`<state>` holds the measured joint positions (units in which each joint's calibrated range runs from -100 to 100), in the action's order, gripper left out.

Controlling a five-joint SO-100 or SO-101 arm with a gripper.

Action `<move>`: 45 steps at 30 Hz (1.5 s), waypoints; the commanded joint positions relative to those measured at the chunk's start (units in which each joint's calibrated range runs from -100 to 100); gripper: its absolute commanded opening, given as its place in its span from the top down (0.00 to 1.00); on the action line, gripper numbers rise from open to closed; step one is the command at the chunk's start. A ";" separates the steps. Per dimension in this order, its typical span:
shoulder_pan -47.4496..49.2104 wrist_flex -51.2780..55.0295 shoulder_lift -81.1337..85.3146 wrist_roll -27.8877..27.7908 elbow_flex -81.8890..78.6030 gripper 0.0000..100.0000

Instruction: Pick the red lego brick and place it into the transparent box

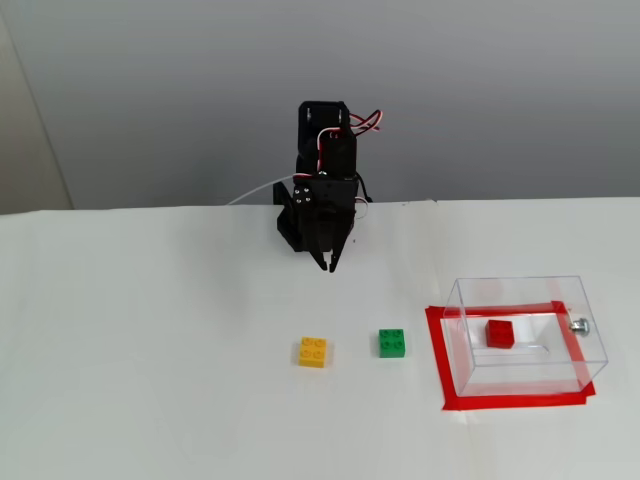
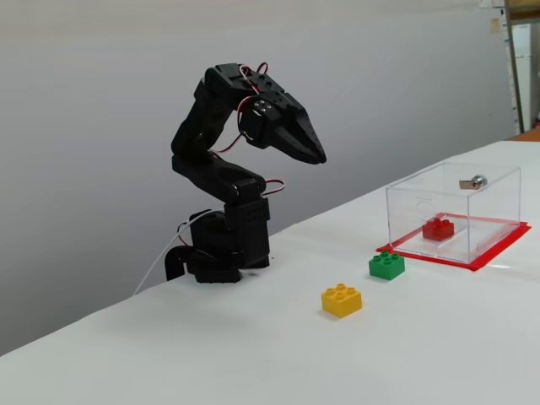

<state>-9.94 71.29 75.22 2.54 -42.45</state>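
Gripper (image 2: 318, 158) fingers are closed together, holding nothing, up and well left of your transparent box (image 1: 524, 335); red lego brick (image 1: 500, 334) sits inside that box.

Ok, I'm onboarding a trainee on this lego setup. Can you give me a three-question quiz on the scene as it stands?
1. True or false: the red brick lies inside the box.
2. Which brick is nearer the box: A) yellow brick B) green brick?
3. Fill in: the gripper hangs above the table, holding ____.

Key: 1 true. 2 B. 3 nothing; its jaws look shut and empty.
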 commanded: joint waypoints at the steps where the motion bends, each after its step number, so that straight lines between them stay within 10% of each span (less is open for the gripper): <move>1: 1.77 -0.71 4.75 -0.24 -3.84 0.99; 25: 4.72 -1.15 24.61 -0.30 -28.79 0.99; 45: 3.98 -27.34 24.61 -0.35 -53.03 0.99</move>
<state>-6.09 44.90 99.24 2.49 -94.09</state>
